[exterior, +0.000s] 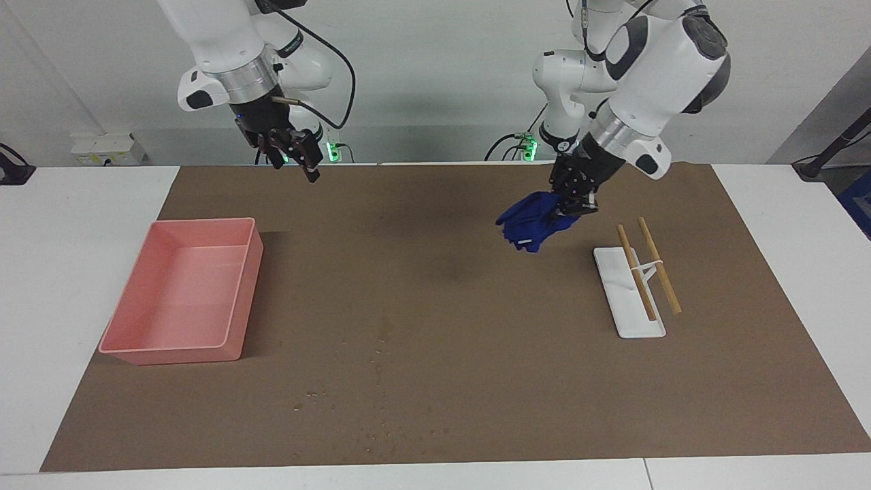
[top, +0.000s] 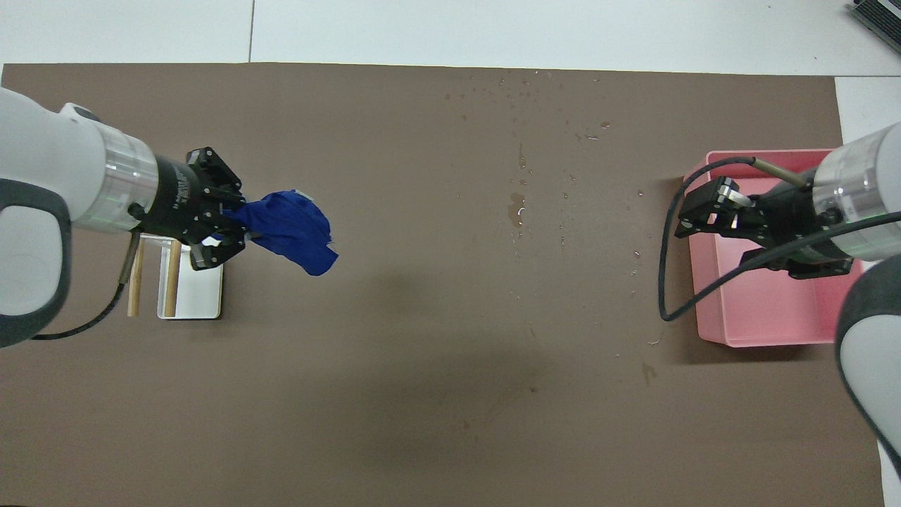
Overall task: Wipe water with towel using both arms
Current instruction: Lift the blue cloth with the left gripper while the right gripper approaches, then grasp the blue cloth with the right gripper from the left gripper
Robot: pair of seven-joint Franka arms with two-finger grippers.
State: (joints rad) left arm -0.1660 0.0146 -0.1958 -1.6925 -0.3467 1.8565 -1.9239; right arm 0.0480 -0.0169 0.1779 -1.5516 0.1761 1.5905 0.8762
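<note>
Nearest the robots, over the brown mat [exterior: 476, 286] toward the left arm's end of the bench [exterior: 81, 224], the left gripper [exterior: 570, 203] hangs in the air, its wrist slanted down and inward toward the middle. Its jaws are clamped on the towel [exterior: 532, 220], which droops from them as a bunched blue clump, clear of the mat. Just beside it, a little farther out, a white rack base [exterior: 629, 299] lies flat with two wooden rods [exterior: 646, 272] slanting across it; the towel is off the rack and apart from it.

At the right arm's end, the right gripper [exterior: 296, 151] is raised over the mat's edge closest to the robots, pointing down and inward; its jaws stand apart and hold nothing. A pink tray [exterior: 184, 292] sits below and farther out, empty inside, its long side at the mat's border.

Between rack and tray the mat is open. Farthest from the robots, the water [exterior: 378, 354] lies as scattered droplets across the middle, reaching close to the mat's outer edge.
</note>
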